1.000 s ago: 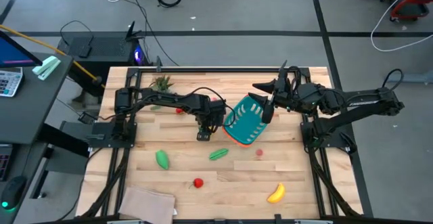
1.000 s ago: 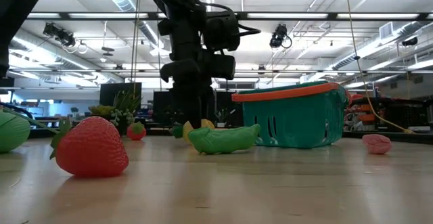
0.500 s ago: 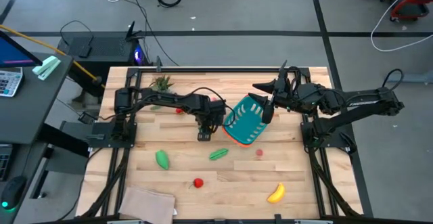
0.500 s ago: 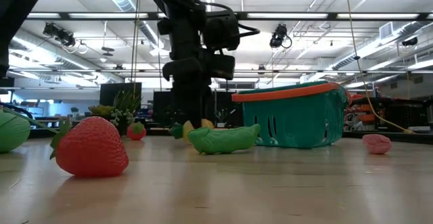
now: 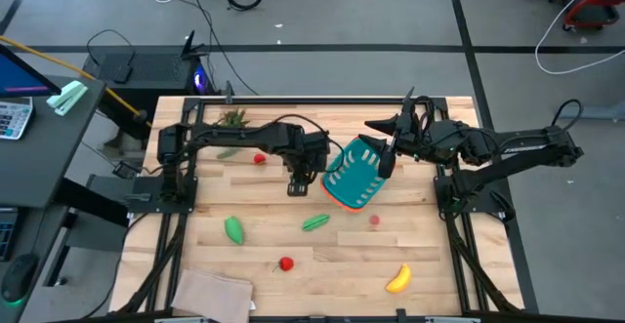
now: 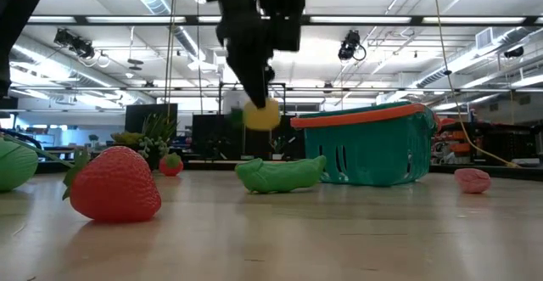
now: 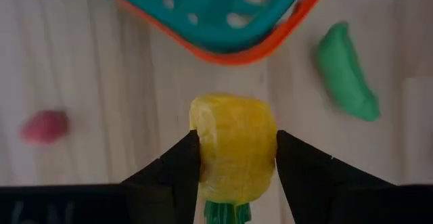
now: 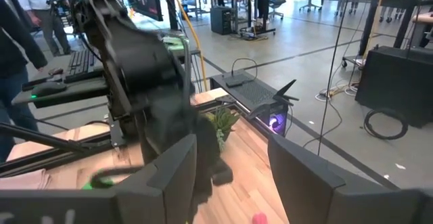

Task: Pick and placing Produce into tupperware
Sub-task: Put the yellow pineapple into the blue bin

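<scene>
Teal slotted plastic basket with an orange-red rim (image 5: pixel 354 175) sits mid-counter, tilted; contents can't be made out. Left tool (image 7: pixel 233 158) is closed on a yellow toy chunk with a green stem (image 7: pixel 233 146), held clear of the wooden counter (image 5: pixel 254 264) just beside the basket rim. Right tool (image 5: pixel 386 157) is held well above the basket; grip state can't tell. Loose on the counter: green pod (image 5: pixel 315 222), red strawberry (image 5: pixel 286 262), yellow banana (image 5: pixel 397 280). No readable writing.
</scene>
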Robot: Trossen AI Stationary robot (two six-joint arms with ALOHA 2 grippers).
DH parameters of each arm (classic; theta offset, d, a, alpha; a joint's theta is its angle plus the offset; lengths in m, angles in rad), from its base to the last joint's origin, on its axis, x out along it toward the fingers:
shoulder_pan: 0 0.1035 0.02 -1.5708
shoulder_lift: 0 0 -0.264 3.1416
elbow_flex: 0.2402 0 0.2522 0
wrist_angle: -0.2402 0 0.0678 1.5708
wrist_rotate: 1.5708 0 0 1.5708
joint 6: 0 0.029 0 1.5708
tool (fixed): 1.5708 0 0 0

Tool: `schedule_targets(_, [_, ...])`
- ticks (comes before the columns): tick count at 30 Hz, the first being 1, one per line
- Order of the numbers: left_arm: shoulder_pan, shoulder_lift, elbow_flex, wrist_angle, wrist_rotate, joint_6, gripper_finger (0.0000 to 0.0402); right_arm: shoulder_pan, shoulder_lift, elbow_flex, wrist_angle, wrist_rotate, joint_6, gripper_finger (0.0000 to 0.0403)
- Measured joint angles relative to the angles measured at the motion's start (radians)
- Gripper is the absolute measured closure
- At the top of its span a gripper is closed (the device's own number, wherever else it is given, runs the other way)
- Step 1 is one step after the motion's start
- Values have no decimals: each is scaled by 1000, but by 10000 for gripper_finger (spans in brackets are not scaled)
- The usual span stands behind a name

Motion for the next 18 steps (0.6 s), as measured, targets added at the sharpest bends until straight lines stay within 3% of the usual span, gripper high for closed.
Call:
schedule_targets(10, [-2, -1, 313, -30, 0, 89, 217, 0, 0, 0, -1, 59, -8, 210])
schedule_targets(18, [-10, 42, 324, 119, 1, 113, 223, 0, 0, 0, 3, 284, -12, 210])
